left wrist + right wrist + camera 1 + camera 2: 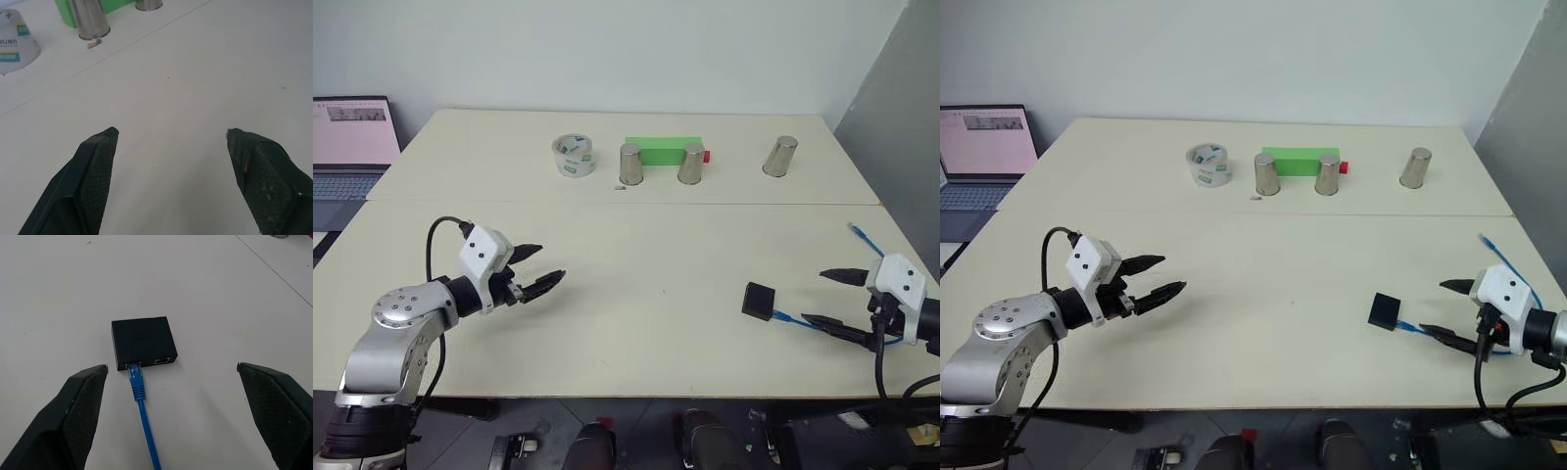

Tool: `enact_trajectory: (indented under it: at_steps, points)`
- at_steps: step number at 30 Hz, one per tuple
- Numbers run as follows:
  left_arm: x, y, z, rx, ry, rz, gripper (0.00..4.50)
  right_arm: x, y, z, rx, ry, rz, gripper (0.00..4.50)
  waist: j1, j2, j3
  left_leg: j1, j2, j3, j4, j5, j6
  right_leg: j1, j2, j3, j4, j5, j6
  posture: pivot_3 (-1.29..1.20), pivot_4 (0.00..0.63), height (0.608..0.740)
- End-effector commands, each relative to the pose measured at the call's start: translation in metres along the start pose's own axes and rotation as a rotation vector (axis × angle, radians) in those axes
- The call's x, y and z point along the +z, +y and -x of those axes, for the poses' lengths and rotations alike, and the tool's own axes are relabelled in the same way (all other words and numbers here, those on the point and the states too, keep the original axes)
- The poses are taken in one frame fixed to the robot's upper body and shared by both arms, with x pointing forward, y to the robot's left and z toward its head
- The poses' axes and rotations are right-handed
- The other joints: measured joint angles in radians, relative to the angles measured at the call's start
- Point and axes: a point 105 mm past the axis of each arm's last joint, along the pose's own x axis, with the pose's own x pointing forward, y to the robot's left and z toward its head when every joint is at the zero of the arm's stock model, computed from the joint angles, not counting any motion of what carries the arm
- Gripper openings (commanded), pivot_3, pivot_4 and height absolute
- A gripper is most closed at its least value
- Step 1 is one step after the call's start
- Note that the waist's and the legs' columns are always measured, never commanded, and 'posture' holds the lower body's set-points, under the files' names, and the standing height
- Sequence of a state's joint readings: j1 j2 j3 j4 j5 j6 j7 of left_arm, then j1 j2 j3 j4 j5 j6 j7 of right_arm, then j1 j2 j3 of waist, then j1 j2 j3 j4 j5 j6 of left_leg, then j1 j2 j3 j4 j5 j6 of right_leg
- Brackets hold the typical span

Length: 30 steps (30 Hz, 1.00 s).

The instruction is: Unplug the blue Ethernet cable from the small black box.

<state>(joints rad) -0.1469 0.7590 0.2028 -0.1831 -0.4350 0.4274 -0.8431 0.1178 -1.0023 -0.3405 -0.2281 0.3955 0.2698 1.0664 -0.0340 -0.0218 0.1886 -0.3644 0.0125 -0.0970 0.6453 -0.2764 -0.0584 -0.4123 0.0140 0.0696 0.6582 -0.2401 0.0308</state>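
On the near right part of the table (636,323), the small black box (759,300) lies flat with the blue Ethernet cable (145,418) plugged into one of the two ports on its right-facing side, the cord trailing off to the right edge. The right gripper (832,297) hangs just right of the box, jaws wide apart, straddling the cord without touching it. The left gripper (540,267) hovers well apart over the near left of the table, jaws apart and empty. To do this step well, the right fingers should probably close on the ribbed plug boot just beside the port, not on the thin cord, while the left arm crosses to pin the light box so it does not slide. The box is matte, squarish and low; the cord bright blue and thin.
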Motion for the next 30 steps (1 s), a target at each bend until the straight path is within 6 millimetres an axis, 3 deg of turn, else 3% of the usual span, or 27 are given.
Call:
enact_trajectory:
  at_steps: [1, 16, 21, 26, 30]
  points:
    - [0.013, -0.002, 0.003, -0.020, -0.029, -0.038, 3.76, 0.006, -0.006, 0.007, -0.022, 0.002, 0.049, 4.50, 0.000, 0.000, 0.000, 0.000, 0.000, 0.000, 0.000, 0.000, 0.000, 0.000, 0.000, 0.000, 0.000, 0.000, 0.000, 0.00, 0.150, 0.740]
    - [0.010, -0.019, -0.005, -0.096, -0.011, -0.043, 3.76, -0.004, -0.002, 0.005, -0.020, 0.051, 0.045, 4.50, 0.001, 0.000, 0.000, 0.000, 0.000, 0.001, 0.000, 0.000, 0.000, 0.000, 0.000, 0.001, 0.000, 0.000, 0.000, 0.00, 0.150, 0.740]
    - [0.008, -0.037, -0.018, -0.221, 0.006, -0.101, 3.76, -0.010, 0.004, -0.011, -0.020, 0.076, 0.028, 4.50, 0.001, 0.000, 0.000, 0.000, 0.000, 0.000, 0.000, 0.000, 0.000, 0.000, 0.000, 0.000, 0.000, 0.000, 0.000, 0.00, 0.150, 0.740]
    - [0.015, -0.069, -0.023, -0.440, 0.009, -0.058, 3.76, -0.023, 0.013, -0.029, 0.037, 0.122, -0.005, 4.50, -0.002, 0.000, 0.000, 0.001, 0.000, 0.001, 0.000, 0.000, 0.000, 0.000, 0.000, 0.001, 0.001, 0.000, 0.000, 0.00, 0.150, 0.740]
    - [0.018, -0.084, -0.026, -0.549, 0.019, -0.075, 3.76, -0.038, 0.011, -0.044, 0.067, 0.162, -0.025, 4.50, -0.002, 0.000, 0.000, 0.001, 0.000, 0.001, 0.001, 0.000, 0.000, 0.001, 0.000, 0.001, 0.001, 0.000, 0.000, 0.00, 0.150, 0.740]
